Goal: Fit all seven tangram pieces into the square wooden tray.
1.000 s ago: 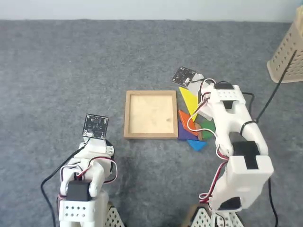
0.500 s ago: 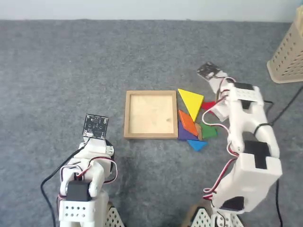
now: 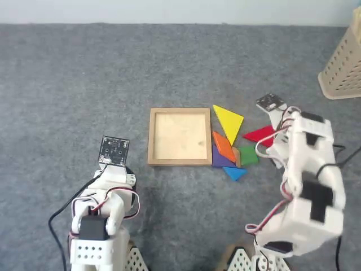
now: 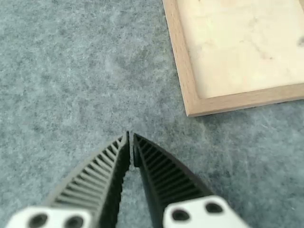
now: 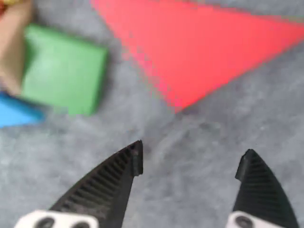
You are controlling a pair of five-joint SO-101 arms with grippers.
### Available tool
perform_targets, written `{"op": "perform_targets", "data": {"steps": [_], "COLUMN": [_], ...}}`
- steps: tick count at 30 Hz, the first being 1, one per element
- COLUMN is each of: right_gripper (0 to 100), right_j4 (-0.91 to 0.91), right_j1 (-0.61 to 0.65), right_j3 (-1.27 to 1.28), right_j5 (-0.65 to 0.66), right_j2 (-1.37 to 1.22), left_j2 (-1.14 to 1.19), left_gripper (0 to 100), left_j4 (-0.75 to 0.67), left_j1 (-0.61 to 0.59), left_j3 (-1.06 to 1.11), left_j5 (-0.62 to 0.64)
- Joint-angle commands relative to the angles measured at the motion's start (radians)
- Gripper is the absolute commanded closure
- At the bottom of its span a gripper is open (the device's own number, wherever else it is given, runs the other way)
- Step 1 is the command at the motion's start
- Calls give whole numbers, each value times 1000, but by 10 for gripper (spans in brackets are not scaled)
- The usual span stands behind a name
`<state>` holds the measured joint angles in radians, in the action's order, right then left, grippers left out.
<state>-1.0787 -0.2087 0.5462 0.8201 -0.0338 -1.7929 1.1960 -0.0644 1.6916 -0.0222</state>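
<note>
right arm [image 3: 307, 169] swung right | right fingers [image 5: 111, 180] spread, left fingers [image 4: 102, 185] pressed together | red triangle [image 5: 199, 52] near green square [image 5: 61, 76] | basket [image 3: 344, 62] beyond

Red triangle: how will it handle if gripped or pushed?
Likely rigid: the red triangle keeps straight, clean edges. Lying flat on the carpet, it shouldn't roll or tip, though its thin edge may be hard to pinch. The carpet would probably drag on it when pushed.

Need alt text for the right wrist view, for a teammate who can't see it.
The right arm's jaws stand wide open and empty over grey carpet, a red triangle lying flat just beyond their tips. A green square lies beside the triangle, not touching it, next to a blue piece.
</note>
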Motion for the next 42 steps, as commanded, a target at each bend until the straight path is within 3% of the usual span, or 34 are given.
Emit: {"op": "perform_targets", "data": {"steps": [1,5,11,19,24,34,42], "right_gripper": [693,693,693,693,693,699,883], "right_j4": [-21,-25,-7,21,-61,-58,-68], "right_j1": [12,113,269,280,280,259,171], "right_j3": [25,32,15,-160,-284,-459,-525], "right_j5": [-48,-26,164,377,497,454,377], "right_j2": [262,410,352,8,-176,-374,-443], "left_j2": [-3,-3,-3,-3,-3,-3,-3], "left_gripper": [989,989,989,989,989,989,989], "left_j4": [5,5,5,5,5,5,5], "left_j1": [-5,-5,-5,-5,-5,-5,-5], "left_j3": [-5,-5,-5,-5,-5,-5,-5], "left_j5": [9,9,9,9,9,9,9]}}
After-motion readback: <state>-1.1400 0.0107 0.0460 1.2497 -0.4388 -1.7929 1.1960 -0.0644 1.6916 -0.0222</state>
